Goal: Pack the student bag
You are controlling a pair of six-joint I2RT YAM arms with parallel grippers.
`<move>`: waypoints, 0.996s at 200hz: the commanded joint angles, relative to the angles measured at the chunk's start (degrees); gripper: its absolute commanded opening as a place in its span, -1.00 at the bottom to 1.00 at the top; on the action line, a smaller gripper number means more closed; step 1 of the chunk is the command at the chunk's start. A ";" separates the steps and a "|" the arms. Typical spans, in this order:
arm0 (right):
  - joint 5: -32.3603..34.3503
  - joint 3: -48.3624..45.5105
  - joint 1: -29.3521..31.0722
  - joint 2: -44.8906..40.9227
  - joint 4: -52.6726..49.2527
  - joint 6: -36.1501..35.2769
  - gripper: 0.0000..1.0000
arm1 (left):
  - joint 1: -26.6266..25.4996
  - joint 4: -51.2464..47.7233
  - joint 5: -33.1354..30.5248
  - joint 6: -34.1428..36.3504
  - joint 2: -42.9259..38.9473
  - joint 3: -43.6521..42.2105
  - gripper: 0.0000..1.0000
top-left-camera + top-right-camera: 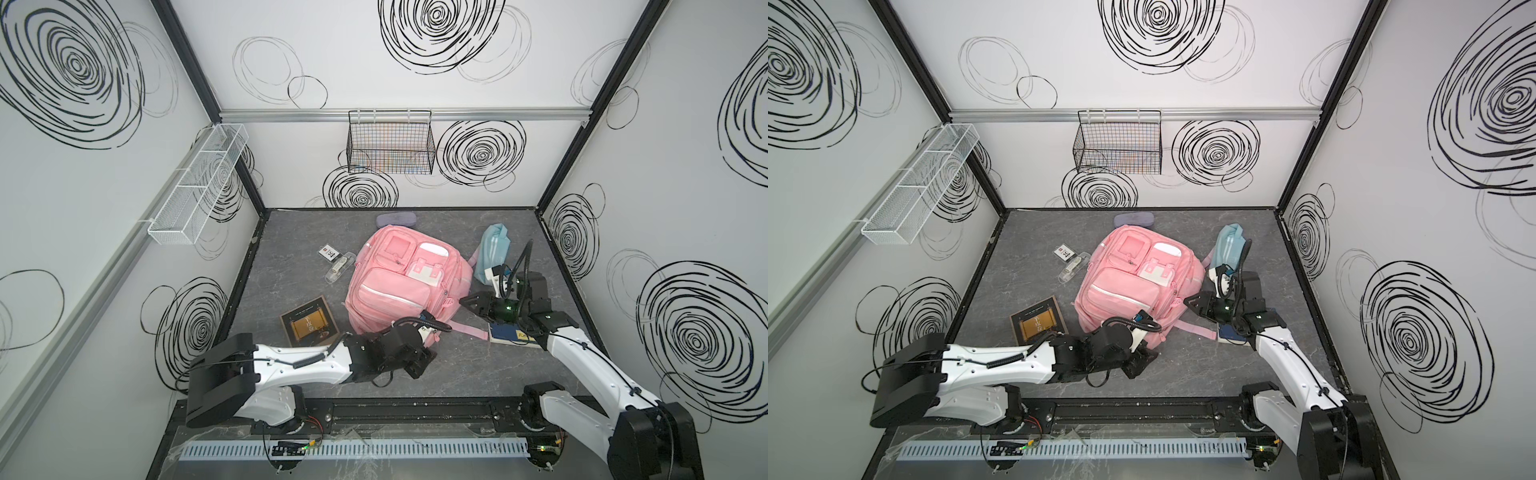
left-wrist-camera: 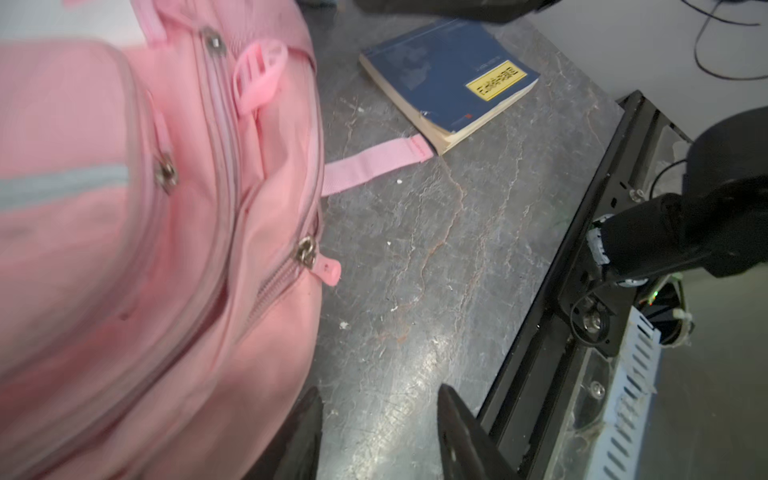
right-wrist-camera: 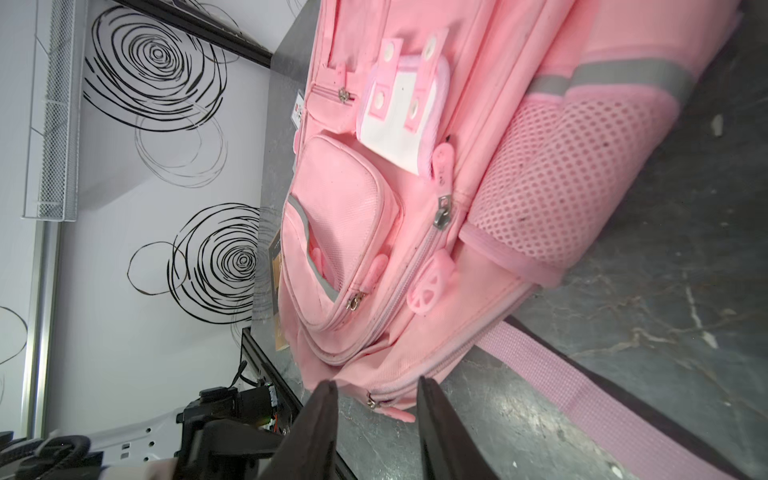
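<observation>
The bag [image 1: 399, 282] lies mid-worktop. My right claw [image 3: 376, 382], open and empty, lines up on the near zip pull [image 3: 374, 401]. My left claw [image 2: 378, 388], open too, sits beside the bag's near edge. I'd pinch squarely, then pull along the track.

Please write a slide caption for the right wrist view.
Open right gripper near a zip pull of the student bag on the table.

The right arm [image 1: 582, 353] half hides the blue book [image 1: 505, 332]; the student bag [image 2: 104, 249] is blurred in the left wrist view.
</observation>
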 commanded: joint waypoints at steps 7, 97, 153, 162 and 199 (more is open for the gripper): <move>-0.52 -0.55 -0.28 1.88 1.31 -0.81 -0.28 | -2.07 1.44 -1.14 -13.18 6.70 4.79 -0.01; -0.64 -3.51 1.32 6.23 7.28 -0.04 0.16 | 0.82 10.94 -4.55 -29.20 13.65 4.64 0.09; -0.57 -1.10 5.08 14.75 8.71 1.07 0.43 | 0.24 8.86 -12.22 -32.38 13.01 3.19 0.20; -0.46 -1.33 5.79 15.49 9.97 1.79 0.43 | 0.33 9.10 -12.38 -31.84 13.41 3.56 0.20; -0.53 -3.03 6.67 17.76 16.29 5.77 0.42 | 0.67 9.21 -14.52 -27.71 16.02 6.58 0.20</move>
